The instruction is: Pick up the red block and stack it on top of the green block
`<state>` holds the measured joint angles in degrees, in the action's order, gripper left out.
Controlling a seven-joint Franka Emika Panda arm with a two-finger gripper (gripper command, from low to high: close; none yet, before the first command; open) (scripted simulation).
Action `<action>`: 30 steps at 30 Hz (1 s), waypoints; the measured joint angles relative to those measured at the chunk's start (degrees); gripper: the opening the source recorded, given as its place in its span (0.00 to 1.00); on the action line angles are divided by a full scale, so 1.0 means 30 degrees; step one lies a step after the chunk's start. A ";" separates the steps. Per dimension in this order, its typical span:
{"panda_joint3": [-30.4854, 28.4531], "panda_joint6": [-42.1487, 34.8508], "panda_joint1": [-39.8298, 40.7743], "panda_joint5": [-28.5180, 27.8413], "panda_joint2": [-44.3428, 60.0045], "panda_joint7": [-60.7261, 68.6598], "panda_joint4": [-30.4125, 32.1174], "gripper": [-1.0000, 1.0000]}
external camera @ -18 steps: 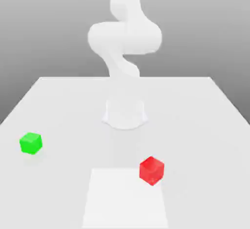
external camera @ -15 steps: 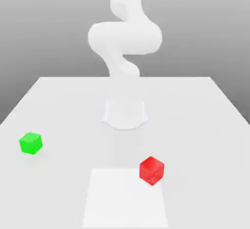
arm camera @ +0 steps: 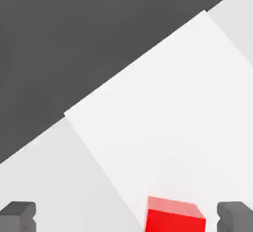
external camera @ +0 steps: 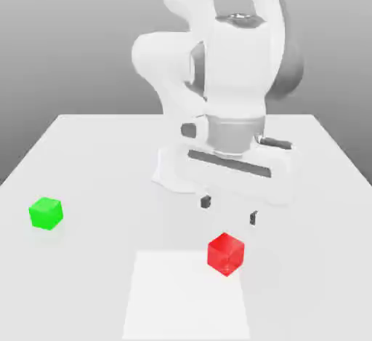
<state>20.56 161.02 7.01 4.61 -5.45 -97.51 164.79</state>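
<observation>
Red block (external camera: 226, 254) sits on the white table (external camera: 87, 158), toward the near edge in the exterior view, with one corner turned to the camera, so its faces run diagonal to the table's sides. It straddles the far right corner of a brighter white square patch (external camera: 185, 296) marked on the tabletop. As a cube, it has no long axis. Bare table lies open all around it. The green block (external camera: 46, 213) rests well apart, close to the table edge on the exterior view's left, also corner-on.

The Panda arm (external camera: 232, 56) comes down over the middle of the table. Its gripper (external camera: 229, 210) hangs above and just behind the red block, touching nothing, with its two dark fingertips (external camera: 205, 201) spread wide, the gap broader than the cube.

In the hand view the red block (arm camera: 175, 216) is cut off by the frame edge; just its top face and part of one side show, nearer one finger (arm camera: 236, 215) than the other. The table edge runs diagonally against dark ground.
</observation>
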 joint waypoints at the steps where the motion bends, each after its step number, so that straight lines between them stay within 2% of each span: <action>1: 0.0014 0.0506 0.0065 -0.0418 0.0645 -0.0603 0.0097 0.50; 5: -0.0788 0.2405 0.0080 -0.3504 0.3061 -0.3096 -0.0104 0.50; 9: -0.3941 0.4317 -0.2342 -0.6546 0.5406 -0.5298 -0.0456 0.50; 10: -0.4389 0.4567 -0.2712 -0.6851 0.5704 -0.5517 -0.0498 0.00; 17: -0.4334 0.4559 -0.2683 -0.6781 0.5641 -0.5468 -0.0489 0.00; 20: -0.2857 0.3396 -0.1754 -0.4696 0.4195 -0.3980 -0.0262 0.00; 25: -0.2382 0.1073 -0.2348 -0.1221 0.1344 -0.1479 0.0196 0.00; 30: -0.3833 -0.0227 -0.0389 -0.0906 0.0054 -0.3316 0.0182 0.00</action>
<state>9.06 160.34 5.84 1.89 -5.29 -107.46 165.34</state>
